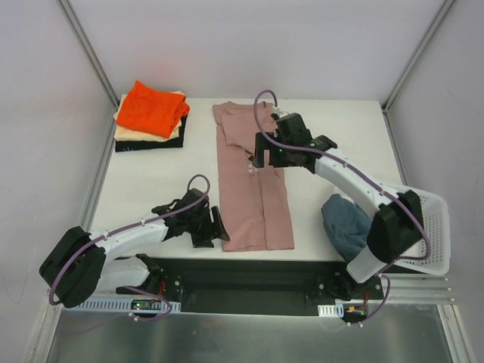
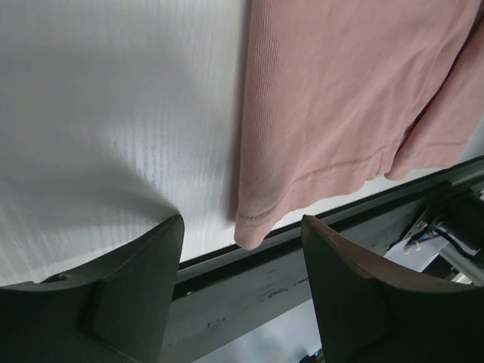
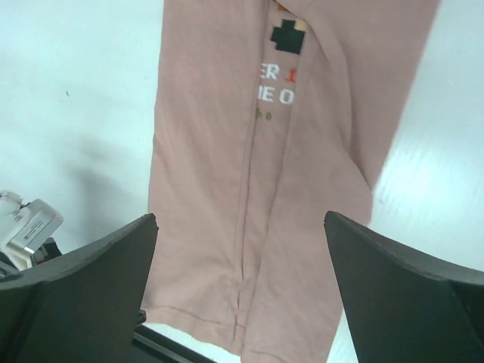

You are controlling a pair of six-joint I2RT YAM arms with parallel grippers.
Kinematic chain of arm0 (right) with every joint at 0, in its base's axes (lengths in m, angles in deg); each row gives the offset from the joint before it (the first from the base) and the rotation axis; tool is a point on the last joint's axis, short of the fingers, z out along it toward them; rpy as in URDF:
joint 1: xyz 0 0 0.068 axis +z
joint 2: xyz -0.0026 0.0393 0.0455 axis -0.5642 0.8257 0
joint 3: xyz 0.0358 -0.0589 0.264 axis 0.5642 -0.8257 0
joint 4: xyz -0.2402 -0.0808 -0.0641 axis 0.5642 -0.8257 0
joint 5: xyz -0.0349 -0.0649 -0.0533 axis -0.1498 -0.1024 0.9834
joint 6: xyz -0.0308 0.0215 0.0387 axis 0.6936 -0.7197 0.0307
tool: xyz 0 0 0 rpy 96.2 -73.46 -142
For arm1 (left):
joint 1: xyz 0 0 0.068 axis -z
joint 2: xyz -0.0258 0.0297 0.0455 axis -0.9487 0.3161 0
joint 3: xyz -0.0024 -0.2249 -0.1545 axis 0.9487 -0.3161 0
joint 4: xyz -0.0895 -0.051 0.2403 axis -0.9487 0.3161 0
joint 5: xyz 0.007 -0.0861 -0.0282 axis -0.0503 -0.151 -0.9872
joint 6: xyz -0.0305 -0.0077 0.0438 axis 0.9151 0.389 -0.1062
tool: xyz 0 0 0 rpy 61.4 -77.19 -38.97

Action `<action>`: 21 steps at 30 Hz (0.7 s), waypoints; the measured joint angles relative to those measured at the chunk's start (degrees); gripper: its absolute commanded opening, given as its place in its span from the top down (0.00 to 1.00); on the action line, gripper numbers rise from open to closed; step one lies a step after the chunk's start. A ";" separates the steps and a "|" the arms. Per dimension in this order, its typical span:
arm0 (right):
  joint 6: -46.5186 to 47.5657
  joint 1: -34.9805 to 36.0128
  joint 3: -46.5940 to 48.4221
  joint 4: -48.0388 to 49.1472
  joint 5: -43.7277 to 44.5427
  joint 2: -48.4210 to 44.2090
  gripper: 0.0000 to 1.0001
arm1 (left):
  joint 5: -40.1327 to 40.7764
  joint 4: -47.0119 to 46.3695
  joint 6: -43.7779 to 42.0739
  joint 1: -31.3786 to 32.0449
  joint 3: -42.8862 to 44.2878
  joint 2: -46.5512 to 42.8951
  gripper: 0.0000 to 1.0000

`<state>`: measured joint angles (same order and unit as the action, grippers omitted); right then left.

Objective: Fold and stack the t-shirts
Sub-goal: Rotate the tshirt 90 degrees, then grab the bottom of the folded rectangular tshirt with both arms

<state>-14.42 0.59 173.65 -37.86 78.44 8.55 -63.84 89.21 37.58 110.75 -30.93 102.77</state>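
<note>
Pink tee (image 1: 253,189) lay as a long strip mid-table; the hem-to-collar fold looked next.
Left gripper (image 1: 218,229) sat at the near-left hem corner (image 2: 249,236), jaws apart, nothing pinched. Right gripper (image 1: 271,159) hovered over the print (image 3: 290,35), jaws wide. Suggest pinching both layers at the hem corners, lifting low and carrying evenly toward the collar.

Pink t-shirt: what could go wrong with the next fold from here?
1. In the left wrist view the hem corner shows between the open left fingers, right at the table's near edge; they may pinch only one layer or scrape the edge.
2. The pink t-shirt is folded lengthwise in overlapping flaps; lifting one end might let them fall open.
3. The orange t-shirt lies rumpled on the stack, so another shirt may sit crooked there.
</note>
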 measured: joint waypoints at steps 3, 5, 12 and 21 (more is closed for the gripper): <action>-0.98 -0.28 -9.42 3.26 1.27 -9.16 0.03 | -0.28 -0.02 1.66 2.08 -0.76 -0.02 0.47; -1.84 -0.52 -14.34 3.76 1.79 -11.76 0.03 | -0.22 0.07 2.27 2.93 -0.83 0.02 0.56; -3.52 -0.57 -25.57 3.34 2.43 -12.76 0.03 | -0.76 -0.09 3.41 5.49 -0.83 2.75 0.71; -3.06 -0.50 -30.40 3.72 0.66 -17.18 0.03 | -1.84 -1.42 4.07 6.62 0.68 7.48 1.00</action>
<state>-17.48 0.09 143.25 -34.14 79.10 -8.63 -65.68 87.79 41.65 117.37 -30.26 110.24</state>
